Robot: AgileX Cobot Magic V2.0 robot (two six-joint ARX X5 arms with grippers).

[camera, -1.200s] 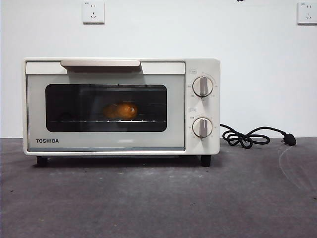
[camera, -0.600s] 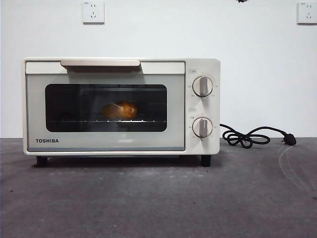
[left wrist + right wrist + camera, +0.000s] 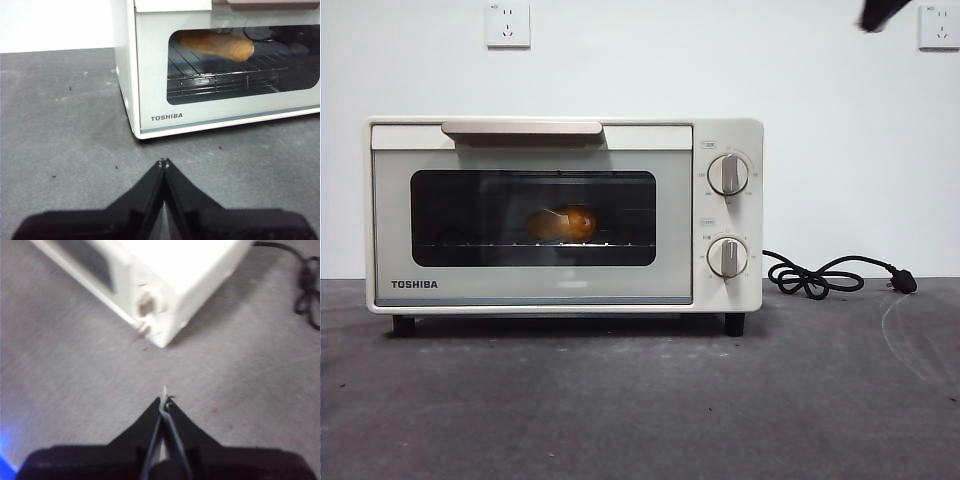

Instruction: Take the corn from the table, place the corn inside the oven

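The cream-white TOSHIBA oven (image 3: 560, 215) stands on the dark grey table (image 3: 640, 400) with its glass door closed. Behind the glass the yellow-orange corn (image 3: 563, 223) lies on the wire rack, also seen through the door as the corn (image 3: 217, 44) in the left wrist view. My left gripper (image 3: 164, 162) is shut and empty, low over the table in front of the oven's left corner (image 3: 131, 100). My right gripper (image 3: 164, 399) is shut and empty, high above the table off the oven's knob end (image 3: 150, 300); a black tip (image 3: 882, 12) shows at the front view's top right.
A black cord with plug (image 3: 835, 275) coils on the table right of the oven, also the cord (image 3: 305, 285) in the right wrist view. Two wall sockets (image 3: 508, 24) sit on the white wall behind.
A black arm tip has come into the front view's top right corner. The oven and the corn have not moved.
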